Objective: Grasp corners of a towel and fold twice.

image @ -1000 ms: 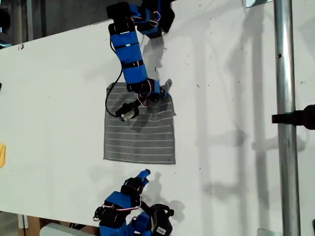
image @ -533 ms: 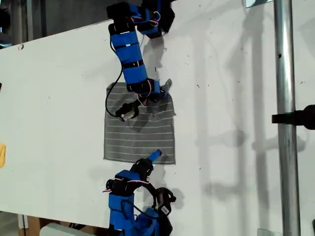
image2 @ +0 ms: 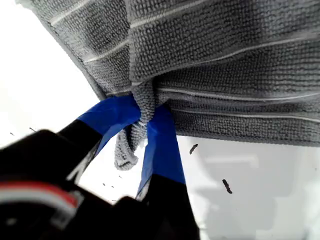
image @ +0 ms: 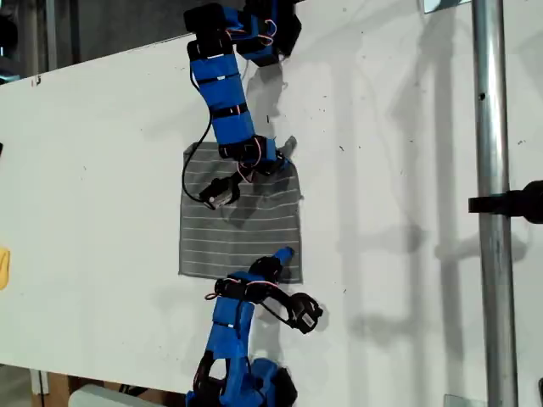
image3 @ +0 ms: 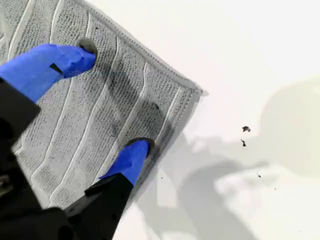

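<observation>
Now my first gripper (image2: 145, 122) fingers clamped on bunched towel (image: 242, 225) corner; my second gripper (image3: 112, 102) fingers apart, pressing opposite corner (image3: 192, 95) onto surface (image: 102, 170).

surface: white table (image: 399, 170), scuffed with small dark specks | exterior view's right: upright metal pole (image: 492, 212) with black clamp (image: 513, 203) | beyond table's far edge: dark background | light: soft shadows on tabletop
</observation>
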Available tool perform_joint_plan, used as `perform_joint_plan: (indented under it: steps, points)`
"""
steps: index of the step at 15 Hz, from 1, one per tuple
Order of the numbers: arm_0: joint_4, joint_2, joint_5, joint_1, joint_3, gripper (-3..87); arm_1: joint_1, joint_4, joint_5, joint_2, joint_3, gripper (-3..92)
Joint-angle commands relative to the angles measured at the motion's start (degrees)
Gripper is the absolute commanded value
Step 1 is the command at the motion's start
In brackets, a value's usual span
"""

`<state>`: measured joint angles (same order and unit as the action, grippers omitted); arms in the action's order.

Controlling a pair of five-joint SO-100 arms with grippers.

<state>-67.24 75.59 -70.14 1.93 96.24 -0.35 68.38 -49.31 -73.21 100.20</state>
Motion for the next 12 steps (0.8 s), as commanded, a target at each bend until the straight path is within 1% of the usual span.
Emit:
perform_joint_plan:
  steps: [1,3,5,6,10,12]
  points:
    - [5.45,3.78,-2.55,-1.85,4.48,28.7,-0.97,0.79,-0.18,-0.18,-0.44,-0.3]
    - [11.51,6.15,-5.63,-3.52,9.93,17.8,-0.97,0.97,-0.35,-0.18,-0.35,-0.3]
    - [15.82,6.68,-8.79,-4.75,13.27,0.1,-0.97,0.97,-0.44,-0.18,-0.35,-0.3]
    - [16.35,6.68,-9.76,-5.27,13.62,-2.9,-0.97,0.97,-0.44,-0.18,-0.35,-0.3]
    - [14.85,11.07,-9.23,-6.5,12.57,-2.9,-1.85,2.46,-1.58,-2.37,-0.44,-0.3]
    - [9.58,15.56,-9.67,-9.67,9.67,-2.9,-5.98,6.68,-5.63,-8.44,-0.53,-0.3]
